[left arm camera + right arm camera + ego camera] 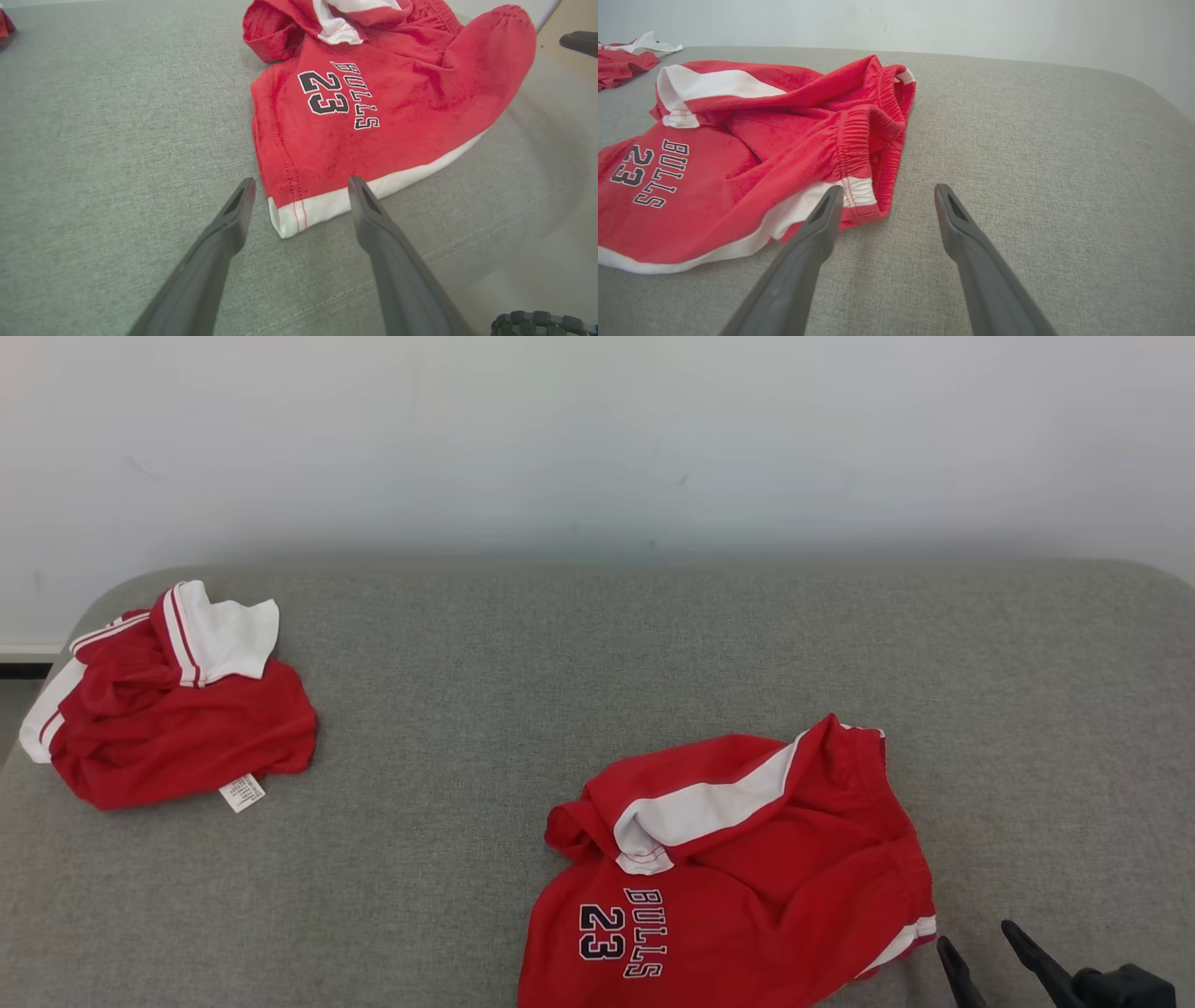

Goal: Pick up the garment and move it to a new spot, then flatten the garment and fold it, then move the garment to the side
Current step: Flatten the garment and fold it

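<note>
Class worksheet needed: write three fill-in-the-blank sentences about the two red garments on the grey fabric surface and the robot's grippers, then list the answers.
1. The red shorts with white trim bear the word BULLS and the number ____.
2. The crumpled red and white garment lies on the robot's ____ side of the grey fabric surface.
3. The left gripper and the right gripper both stand ____.
Answers: 23; left; open.

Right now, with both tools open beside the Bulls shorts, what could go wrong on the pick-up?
The Bulls shorts lie crumpled with one leg folded over, so the right tool near the waistband may pinch one layer and lift them bunched.
The white hem corner before the left tool lies flat on the grey cushion; the tool may slide over it.
A similar red garment lies far left, inviting a mix-up.
</note>
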`<state>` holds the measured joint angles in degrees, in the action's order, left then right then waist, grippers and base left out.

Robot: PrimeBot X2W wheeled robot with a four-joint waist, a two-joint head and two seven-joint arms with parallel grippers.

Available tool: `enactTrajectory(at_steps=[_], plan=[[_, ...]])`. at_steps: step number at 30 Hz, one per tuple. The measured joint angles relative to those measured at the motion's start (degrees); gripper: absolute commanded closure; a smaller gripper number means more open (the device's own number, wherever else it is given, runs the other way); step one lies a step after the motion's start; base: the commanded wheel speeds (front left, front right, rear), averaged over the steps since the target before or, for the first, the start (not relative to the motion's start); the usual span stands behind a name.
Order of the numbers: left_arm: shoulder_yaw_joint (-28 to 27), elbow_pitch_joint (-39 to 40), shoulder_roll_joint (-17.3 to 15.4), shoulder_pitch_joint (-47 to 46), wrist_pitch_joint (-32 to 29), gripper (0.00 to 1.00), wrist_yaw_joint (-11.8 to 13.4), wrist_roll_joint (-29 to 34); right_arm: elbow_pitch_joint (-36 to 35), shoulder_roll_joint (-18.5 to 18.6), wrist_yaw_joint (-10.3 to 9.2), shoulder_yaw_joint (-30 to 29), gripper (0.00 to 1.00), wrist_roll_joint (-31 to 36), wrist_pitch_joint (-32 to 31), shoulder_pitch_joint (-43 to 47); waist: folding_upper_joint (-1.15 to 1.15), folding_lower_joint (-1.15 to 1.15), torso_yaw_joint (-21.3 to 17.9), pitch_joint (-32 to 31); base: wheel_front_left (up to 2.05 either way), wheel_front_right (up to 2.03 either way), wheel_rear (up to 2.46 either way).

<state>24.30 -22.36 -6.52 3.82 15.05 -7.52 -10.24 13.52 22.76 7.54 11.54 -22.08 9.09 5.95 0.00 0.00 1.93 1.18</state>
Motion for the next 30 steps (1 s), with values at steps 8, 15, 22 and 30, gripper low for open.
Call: enactTrajectory(at_steps=[8, 15, 22, 30], plan=[[2.91, -5.56, -0.65, -2.58, 0.0, 0.0, 0.0, -2.59, 2.92, 5.2, 0.0, 7.45, 0.0, -2.0, -0.48, -4.14, 0.0, 0.0, 0.31, 1.21, 0.0, 0.0, 0.0], [4.69, -8.44, -1.4, -5.44, 0.0, 0.0, 0.0, -4.15, 4.15, 9.56, 0.0, 13.43, 0.0, -3.31, -1.29, -8.65, 0.0, 0.0, 0.69, 2.05, 0.0, 0.0, 0.0], [7.87, -10.83, -1.64, -8.77, 0.0, 0.0, 0.0, -5.98, 5.63, 13.27, 0.0, 20.0, 0.0, -6.14, -2.01, -12.82, 0.0, 0.0, 1.36, 3.44, 0.0, 0.0, 0.0], [10.93, -13.3, -1.7, -11.71, 0.03, 1.0, -0.02, -8.84, 6.94, 15.21, 0.0, 27.7, 1.0, -11.6, -1.65, -15.97, 0.0, 0.01, 2.34, 4.0, 0.0, 0.0, 0.0]])
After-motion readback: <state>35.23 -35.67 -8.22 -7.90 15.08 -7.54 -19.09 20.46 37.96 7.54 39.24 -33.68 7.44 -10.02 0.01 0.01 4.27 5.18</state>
